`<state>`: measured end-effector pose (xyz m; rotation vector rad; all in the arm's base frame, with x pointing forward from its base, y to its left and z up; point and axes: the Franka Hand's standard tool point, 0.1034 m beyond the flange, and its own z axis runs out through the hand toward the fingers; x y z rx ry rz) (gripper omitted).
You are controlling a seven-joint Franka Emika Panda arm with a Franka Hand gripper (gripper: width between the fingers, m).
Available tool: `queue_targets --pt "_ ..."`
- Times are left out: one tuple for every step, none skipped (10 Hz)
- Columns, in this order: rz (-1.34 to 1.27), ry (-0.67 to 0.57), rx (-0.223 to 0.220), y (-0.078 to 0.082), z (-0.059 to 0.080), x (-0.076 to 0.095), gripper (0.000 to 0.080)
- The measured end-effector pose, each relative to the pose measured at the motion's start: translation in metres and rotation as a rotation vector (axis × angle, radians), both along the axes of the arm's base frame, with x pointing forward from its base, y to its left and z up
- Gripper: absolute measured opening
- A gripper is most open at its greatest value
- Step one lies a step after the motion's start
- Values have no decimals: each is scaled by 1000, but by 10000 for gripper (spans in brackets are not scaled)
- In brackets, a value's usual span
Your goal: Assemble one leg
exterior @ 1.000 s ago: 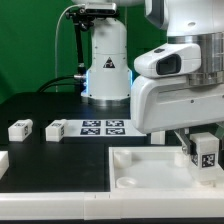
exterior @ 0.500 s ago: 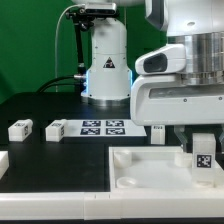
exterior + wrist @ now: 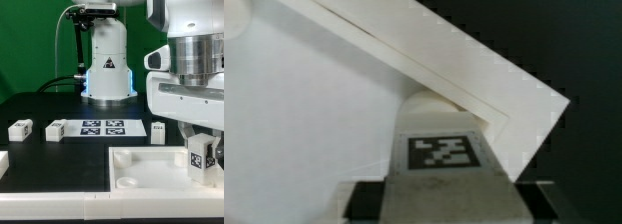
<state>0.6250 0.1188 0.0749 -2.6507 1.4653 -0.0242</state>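
Note:
My gripper (image 3: 203,150) is shut on a leg (image 3: 203,156), a small white block with a square marker tag, and holds it upright over the right part of the large white square piece (image 3: 150,172). In the wrist view the leg (image 3: 445,150) sits between my dark fingertips (image 3: 367,198), its far end at the corner of the white piece (image 3: 331,110). Three more legs show in the exterior view: one (image 3: 158,131) behind the white piece, two, the first (image 3: 20,129) and the second (image 3: 56,129), at the exterior view's left.
The marker board (image 3: 104,126) lies in front of the robot base (image 3: 107,70). Another white part (image 3: 3,161) lies at the exterior view's left edge. A round socket (image 3: 127,182) shows in the white piece's near left corner.
My arm has turned on the spot with the leg in it. The held leg stays over the piece's right part.

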Motion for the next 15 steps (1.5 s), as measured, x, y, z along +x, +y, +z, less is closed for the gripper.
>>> queue_targets --pt "3 0 2 0 0 0 290" --pt "49 -4 -1 0 0 0 365" --pt "72 -6 -3 0 0 0 365" --pt "195 -17 -12 -1 0 0 550" --pt "342 -29 -22 -2 -2 0 629" --pt "507 -44 -38 -2 -2 0 643" --pt "642 -53 -47 -2 -2 0 643" --pt "865 -55 -67 -2 -2 1 649" --pt "995 -55 -79 2 0 1 649" --pt "1087 -63 -85 5 1 1 649" --pt "1196 -69 -94 5 1 0 649" --pt "1324 -74 -105 3 1 1 649" --pt "1416 -81 -112 0 2 2 649" --pt "1440 -86 -116 -3 1 2 649" --pt "1547 -88 -128 -5 1 2 649"
